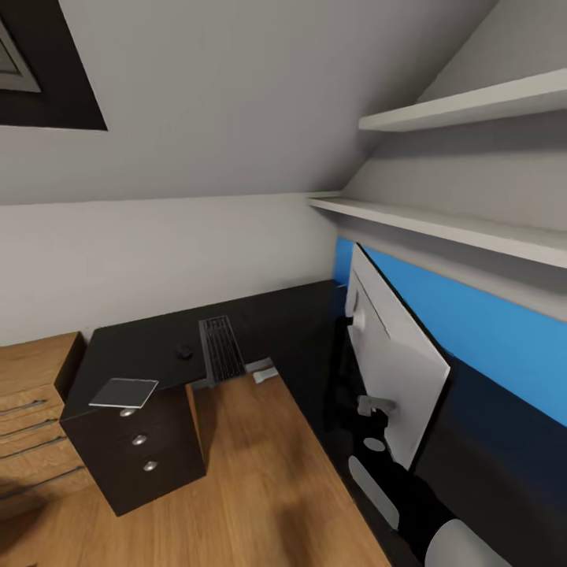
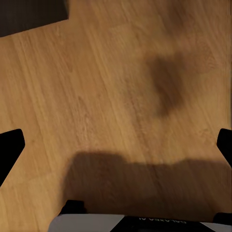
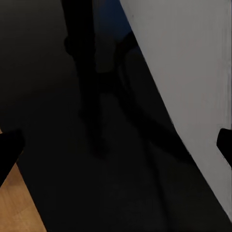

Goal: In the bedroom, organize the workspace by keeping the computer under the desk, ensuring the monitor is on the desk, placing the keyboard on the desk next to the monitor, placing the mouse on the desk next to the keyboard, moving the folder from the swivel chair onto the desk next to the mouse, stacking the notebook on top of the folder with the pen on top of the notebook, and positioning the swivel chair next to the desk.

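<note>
Head view records the desk as landmark: keyboard on its top, partly overhanging the inner edge; mouse just beside the keyboard; notebook overhanging the desk's front corner above the drawers. Monitor stands tilted on the desk's right wing, pale back showing. Right wrist view adds the monitor's stand and the right gripper, fingers spread. Left wrist view shows plank floor beneath the left gripper, fingers likewise spread.
</note>
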